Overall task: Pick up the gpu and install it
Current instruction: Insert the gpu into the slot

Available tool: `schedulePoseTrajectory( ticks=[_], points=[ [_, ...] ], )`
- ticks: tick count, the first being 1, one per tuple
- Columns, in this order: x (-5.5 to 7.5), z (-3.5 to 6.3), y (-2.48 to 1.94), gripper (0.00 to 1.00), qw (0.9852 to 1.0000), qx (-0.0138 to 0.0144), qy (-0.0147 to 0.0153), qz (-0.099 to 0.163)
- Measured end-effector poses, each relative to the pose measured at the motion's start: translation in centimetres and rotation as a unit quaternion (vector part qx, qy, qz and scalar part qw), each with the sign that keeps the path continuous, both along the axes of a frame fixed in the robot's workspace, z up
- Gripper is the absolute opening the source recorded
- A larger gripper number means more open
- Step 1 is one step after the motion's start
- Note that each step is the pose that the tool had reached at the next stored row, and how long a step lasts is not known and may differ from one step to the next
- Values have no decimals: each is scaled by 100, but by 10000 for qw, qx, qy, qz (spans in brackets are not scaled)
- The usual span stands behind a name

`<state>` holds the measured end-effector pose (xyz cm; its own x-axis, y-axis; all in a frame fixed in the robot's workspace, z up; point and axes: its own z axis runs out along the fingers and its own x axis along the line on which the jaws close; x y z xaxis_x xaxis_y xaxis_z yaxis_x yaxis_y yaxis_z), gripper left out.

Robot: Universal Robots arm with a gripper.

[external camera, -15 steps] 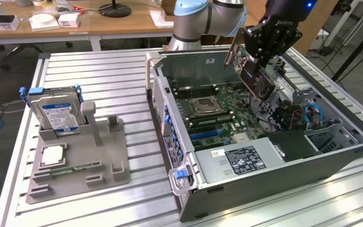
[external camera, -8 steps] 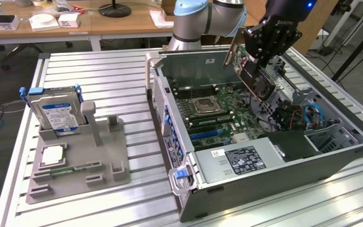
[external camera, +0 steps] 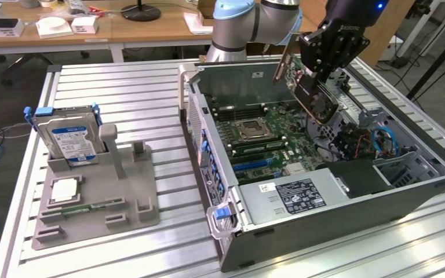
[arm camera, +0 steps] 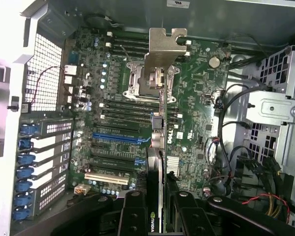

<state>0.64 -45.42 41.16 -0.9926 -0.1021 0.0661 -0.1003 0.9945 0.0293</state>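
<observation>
Black end effector (arm camera: 158,199) clamped on thin flat gpu (arm camera: 157,125); pale metal bracket (arm camera: 163,46) over motherboard (arm camera: 199,83).

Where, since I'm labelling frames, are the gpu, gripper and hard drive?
gpu (external camera: 321,106): exterior view, on its dark face.
gripper (external camera: 317,74): exterior view, between its fingertips.
hard drive (external camera: 69,138): exterior view, on its blue label.
</observation>
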Motion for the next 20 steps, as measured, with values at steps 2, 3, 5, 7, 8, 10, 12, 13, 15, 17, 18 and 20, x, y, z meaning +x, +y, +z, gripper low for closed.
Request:
schedulePoseTrajectory(
  ticks=[2, 3, 5, 7, 8, 10, 12, 13, 15, 17, 18, 20],
  points=[
    [0, 0, 0, 26, 10000, 0, 0, 24],
    [0, 0, 0, 26, 10000, 0, 0, 35],
    [0, 0, 0, 26, 10000, 0, 0, 59],
    [0, 0, 0, 26, 10000, 0, 0, 86],
    [0, 0, 0, 26, 10000, 0, 0, 98],
    [0, 0, 0, 26, 9999, 0, 0, 124],
    [0, 0, 0, 26, 9999, 0, 0, 149],
    [0, -1, 0, 26, 9999, 0, 0, 163],
    [0, -1, 0, 26, 9998, 0, 0, 188],
    [0, -1, 0, 26, 9998, 0, 0, 214],
    [0, -1, 0, 26, 9997, 0, 0, 227],
    [0, -1, 0, 26, 9997, 0, 0, 253]
  ],
)
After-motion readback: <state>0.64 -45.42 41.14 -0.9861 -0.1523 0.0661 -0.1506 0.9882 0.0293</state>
